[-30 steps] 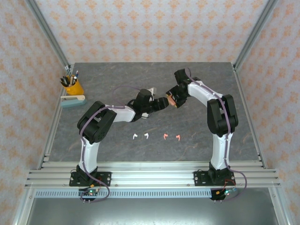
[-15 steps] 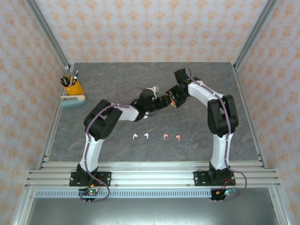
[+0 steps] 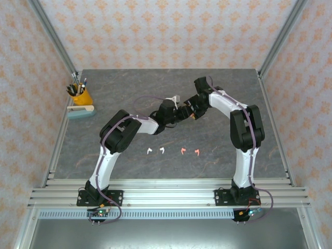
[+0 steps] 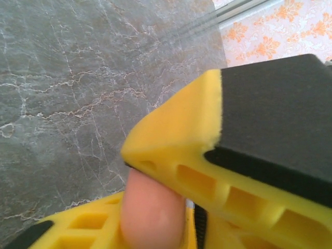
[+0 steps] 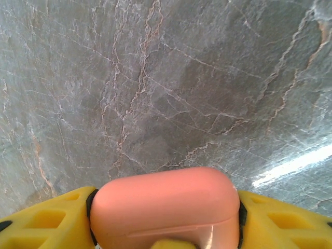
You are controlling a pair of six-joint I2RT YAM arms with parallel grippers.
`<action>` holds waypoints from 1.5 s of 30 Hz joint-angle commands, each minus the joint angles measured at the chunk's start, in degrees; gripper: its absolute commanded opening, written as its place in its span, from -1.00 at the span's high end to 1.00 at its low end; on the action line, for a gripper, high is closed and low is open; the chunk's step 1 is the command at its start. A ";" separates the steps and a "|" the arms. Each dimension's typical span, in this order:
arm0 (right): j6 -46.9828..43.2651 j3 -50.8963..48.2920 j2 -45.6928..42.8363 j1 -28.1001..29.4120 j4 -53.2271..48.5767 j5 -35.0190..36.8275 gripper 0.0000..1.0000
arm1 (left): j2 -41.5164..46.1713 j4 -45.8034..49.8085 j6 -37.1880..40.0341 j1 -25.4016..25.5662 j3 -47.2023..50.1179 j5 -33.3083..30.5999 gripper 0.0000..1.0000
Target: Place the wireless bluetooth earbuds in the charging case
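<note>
Earbuds (image 3: 162, 150): all four lie loose in a row on the desk (image 3: 223, 150), the white pair (image 3: 149, 151) to the left and the coral-pink pair (image 3: 182, 151) to the right, forward of the arm bases and well apart from both claws. None sits in the charging case (image 5: 163, 207). The right claw (image 5: 165, 220) clamps the coral-pink case by its two sides, which appears meant to hand it over. The left claw (image 4: 150, 199) is nearly closed, pinching a pink rounded part that is apparently the same case. Treat this as a handover: the left claw takes the case, the right is about to let go. Expect slip on the smooth shell.
</note>
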State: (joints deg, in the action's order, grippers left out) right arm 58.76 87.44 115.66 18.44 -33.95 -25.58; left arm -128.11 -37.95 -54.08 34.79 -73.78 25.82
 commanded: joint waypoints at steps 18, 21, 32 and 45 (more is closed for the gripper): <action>-11.21 -8.05 -14.56 -8.98 17.74 -7.62 -0.54 | 13.57 27.42 20.57 -5.90 -3.68 18.44 1.00; -16.51 -14.30 -18.14 -9.14 27.18 -12.55 -0.52 | 15.33 36.58 27.44 -8.63 -6.79 25.54 1.00; -20.93 -25.72 -23.20 -5.08 41.79 -26.52 -0.48 | 16.56 58.33 42.25 -11.67 -15.75 36.21 1.00; -22.02 -26.49 -23.26 -1.89 40.65 -25.74 -0.41 | 17.55 58.52 42.95 -11.93 -15.79 35.57 1.00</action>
State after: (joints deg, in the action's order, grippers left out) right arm 38.46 62.02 94.63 16.58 4.43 -50.85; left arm -112.62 20.23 -12.08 22.98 -88.16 60.66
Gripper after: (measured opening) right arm 0.708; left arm 0.160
